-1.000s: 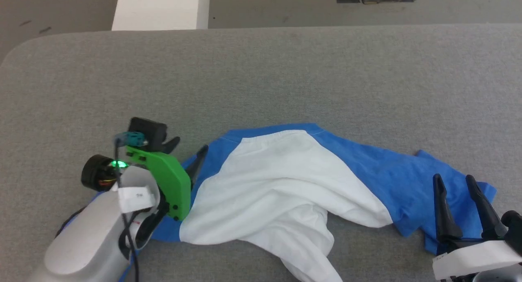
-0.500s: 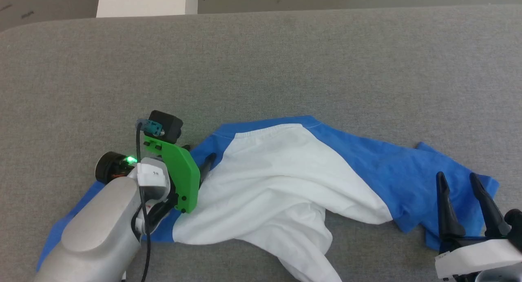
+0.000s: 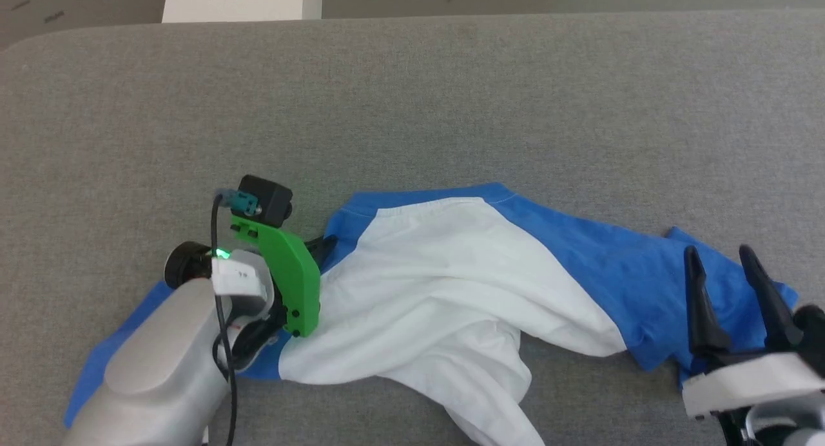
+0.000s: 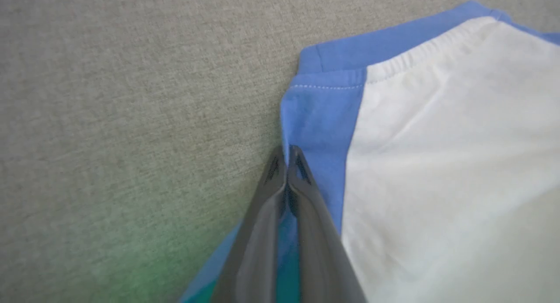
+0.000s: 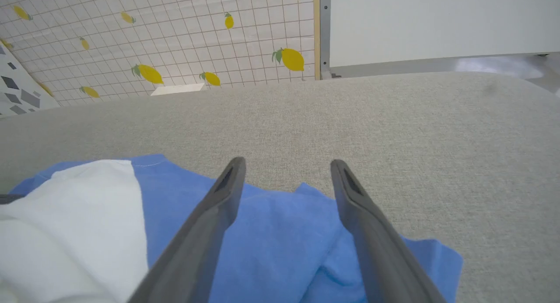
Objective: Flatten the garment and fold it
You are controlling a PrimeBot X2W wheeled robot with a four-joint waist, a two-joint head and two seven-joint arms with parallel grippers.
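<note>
My left gripper (image 4: pixel 286 156) is pinched tight on the shirt (image 3: pixel 445 272), at its blue edge. My right gripper (image 3: pixel 718 256) gapes wide over the rumpled blue sleeve, holding nothing. Shirt lies crumpled, soft cotton, on the grey felt table (image 3: pixel 412 98).

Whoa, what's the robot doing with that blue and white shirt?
The robot is getting ready to spread the garment flat on the grey table so it can fold it. Its left gripper is shut on a blue edge of the cloth. Its right gripper is open over the blue part at the other end, holding nothing. The garment lies crumpled, not yet flat.
</note>
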